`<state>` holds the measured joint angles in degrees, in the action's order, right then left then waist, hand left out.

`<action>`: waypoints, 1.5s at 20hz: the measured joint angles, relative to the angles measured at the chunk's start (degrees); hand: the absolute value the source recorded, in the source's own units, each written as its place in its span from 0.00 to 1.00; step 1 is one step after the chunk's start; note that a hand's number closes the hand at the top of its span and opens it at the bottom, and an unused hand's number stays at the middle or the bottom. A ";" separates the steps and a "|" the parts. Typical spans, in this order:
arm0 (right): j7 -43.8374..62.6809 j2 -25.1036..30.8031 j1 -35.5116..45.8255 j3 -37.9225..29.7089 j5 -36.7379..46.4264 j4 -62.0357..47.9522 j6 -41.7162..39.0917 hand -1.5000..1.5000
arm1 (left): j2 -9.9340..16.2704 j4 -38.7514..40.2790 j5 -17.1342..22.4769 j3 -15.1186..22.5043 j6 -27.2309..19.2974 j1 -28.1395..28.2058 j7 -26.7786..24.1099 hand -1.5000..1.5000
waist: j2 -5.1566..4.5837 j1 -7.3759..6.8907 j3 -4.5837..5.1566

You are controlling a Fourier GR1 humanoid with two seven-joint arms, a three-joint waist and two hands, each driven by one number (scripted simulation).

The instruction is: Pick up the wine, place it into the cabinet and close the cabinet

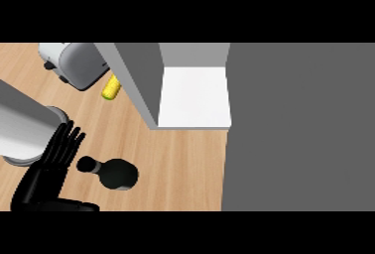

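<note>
The cabinet [192, 84] stands open up and to the right of the left hand [51, 166], its white inner floor bare, with one grey wall on its left and a broad grey panel, probably its door [300, 129], filling the view's right side. The left hand shows at the lower left with its fingers straight and spread, pointing up the view, holding nothing. The wine bottle [113, 172] stands upright on the wooden table [176, 163] just to the right of that hand, seen from above as a dark round body with its capped neck leaning toward the fingers; hand and bottle are apart. A grey cylindrical container [26, 131] sits just up and left of the fingers. Farther up are a toaster [73, 63] and a yellow corn cob [111, 88] beside the cabinet wall. No label can be read. The right hand does not show.
</note>
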<state>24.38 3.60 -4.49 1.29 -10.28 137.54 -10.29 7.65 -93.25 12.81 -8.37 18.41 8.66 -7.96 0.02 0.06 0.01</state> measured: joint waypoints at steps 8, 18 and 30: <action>-0.59 -0.93 -1.34 1.36 0.88 0.34 -0.42 0.00 | -0.47 10.36 -3.60 -0.25 1.70 -2.05 -7.31 0.00 | 0.01 0.04 0.00; -0.04 -0.98 -0.62 0.44 0.96 0.58 -0.33 0.00 | 0.59 24.56 -5.89 -1.27 3.63 -7.61 -13.92 0.00 | -0.01 0.09 0.00; -2.33 -2.15 -2.98 1.78 2.88 0.90 -1.32 0.00 | 0.70 43.31 -10.19 -1.23 3.33 -14.65 -25.16 0.00 | -0.04 0.23 0.00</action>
<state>22.05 1.45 -7.47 3.07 -7.41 138.44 -11.61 8.35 -49.93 2.62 -9.60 21.74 -5.99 -33.12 -0.02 0.28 0.01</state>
